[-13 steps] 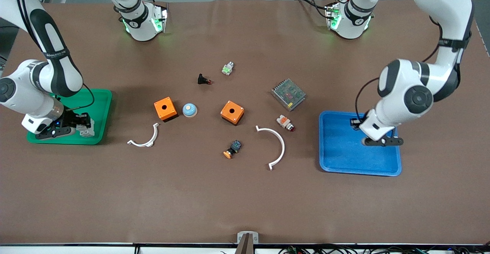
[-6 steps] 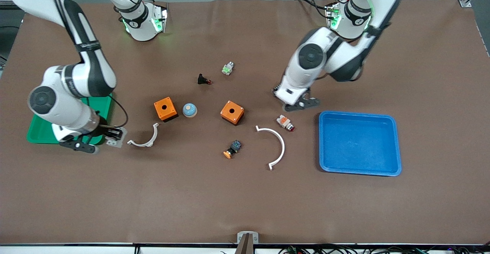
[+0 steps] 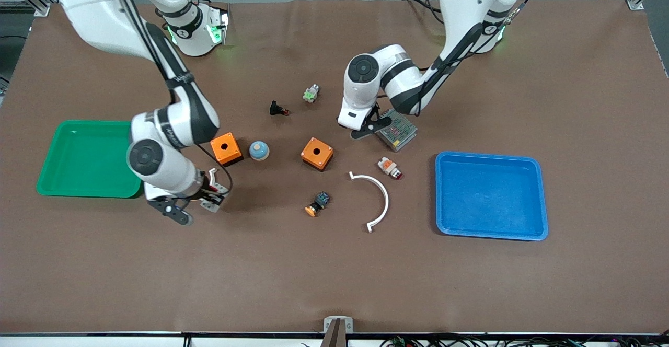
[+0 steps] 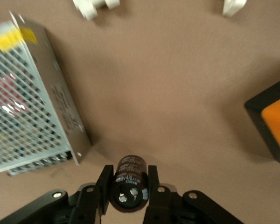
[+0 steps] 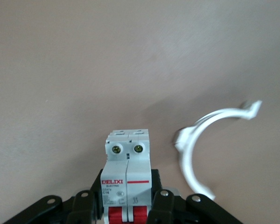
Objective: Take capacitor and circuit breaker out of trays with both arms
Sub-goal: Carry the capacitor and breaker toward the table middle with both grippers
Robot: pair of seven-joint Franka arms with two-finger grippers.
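My right gripper (image 3: 208, 200) is shut on the breaker (image 3: 212, 204), a white-grey block with red levers. It is over the table beside a small white arc (image 3: 212, 172), between the green tray (image 3: 62, 187) and an orange box (image 3: 226, 148). In the right wrist view the breaker (image 5: 127, 179) sits between the fingers, with the arc (image 5: 196, 147) beside it. My left gripper (image 3: 370, 126) is over the table beside the metal mesh box (image 3: 398, 130). In the left wrist view it is shut on the capacitor (image 4: 128, 181), a small dark cylinder. The mesh box (image 4: 28, 102) shows to one side.
The blue tray (image 3: 491, 232) lies toward the left arm's end. A second orange box (image 3: 316, 153), a blue dome (image 3: 258, 150), a large white arc (image 3: 377, 200), a white-orange switch (image 3: 389, 168), a black button part (image 3: 278, 109), a green-white part (image 3: 311, 94) and an orange-black button (image 3: 317, 204) lie mid-table.
The right arm has carried the breaker from the green tray out to the small arc. The left arm has swung from the blue tray to beside the mesh box.
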